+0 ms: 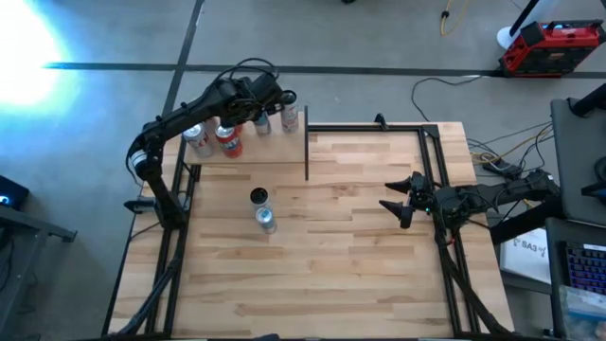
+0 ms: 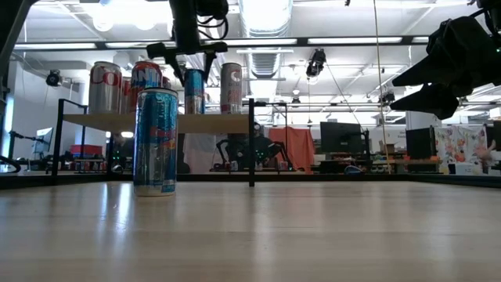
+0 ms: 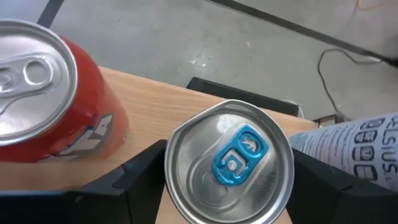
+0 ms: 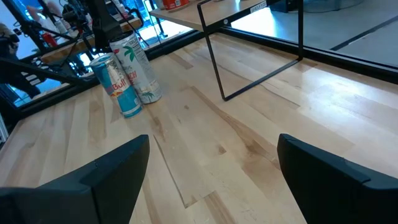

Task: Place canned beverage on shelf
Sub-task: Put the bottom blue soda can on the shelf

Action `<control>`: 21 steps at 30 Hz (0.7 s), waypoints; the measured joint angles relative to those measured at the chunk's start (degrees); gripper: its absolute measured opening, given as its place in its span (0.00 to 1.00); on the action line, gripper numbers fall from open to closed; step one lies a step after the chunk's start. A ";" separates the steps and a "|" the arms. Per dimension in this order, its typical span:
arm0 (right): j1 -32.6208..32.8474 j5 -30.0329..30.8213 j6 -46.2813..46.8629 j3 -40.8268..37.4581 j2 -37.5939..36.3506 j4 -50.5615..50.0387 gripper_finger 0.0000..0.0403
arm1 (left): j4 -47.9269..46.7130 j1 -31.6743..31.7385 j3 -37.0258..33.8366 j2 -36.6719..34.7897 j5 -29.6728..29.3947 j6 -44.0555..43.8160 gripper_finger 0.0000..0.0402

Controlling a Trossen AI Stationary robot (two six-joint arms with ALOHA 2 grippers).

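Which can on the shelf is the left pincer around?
The blue-tabbed can, between the left pincer's fingers. The red can and the white can stand beside it, ungripped.

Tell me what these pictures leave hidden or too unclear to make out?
- Shelf, high view: the left arm covers part of it, so the cans there can't be counted.
- Left gripper, left wrist view: fingers flank the blue-tab can; contact unclear.
- Red can, left wrist view: cut off by the edge.
- Two table cans, right wrist view: labels only partly readable.

The left gripper (image 1: 262,115) hangs with wrist bent downward; the right gripper (image 1: 393,206) waits, fingers spread.
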 joint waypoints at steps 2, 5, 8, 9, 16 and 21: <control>0.02 0.00 0.02 0.00 0.00 0.00 0.83 | 0.10 0.00 0.00 0.02 0.20 1.87 0.64; 0.00 0.00 0.02 0.00 0.00 0.00 0.83 | 0.54 0.00 0.00 0.04 0.89 4.79 0.64; 0.01 0.00 0.00 0.00 0.00 0.00 0.83 | 1.14 0.00 -0.02 0.04 1.11 7.48 0.64; 0.02 0.00 0.01 0.00 0.00 0.00 0.83 | 1.40 0.00 -0.03 0.04 1.12 8.40 0.64; 0.00 0.00 0.01 0.00 0.00 0.00 0.83 | 1.73 0.00 -0.04 0.07 1.06 12.13 0.65; 0.00 0.00 0.02 0.00 0.00 0.00 0.83 | 1.89 0.00 -0.04 0.07 1.03 12.23 0.65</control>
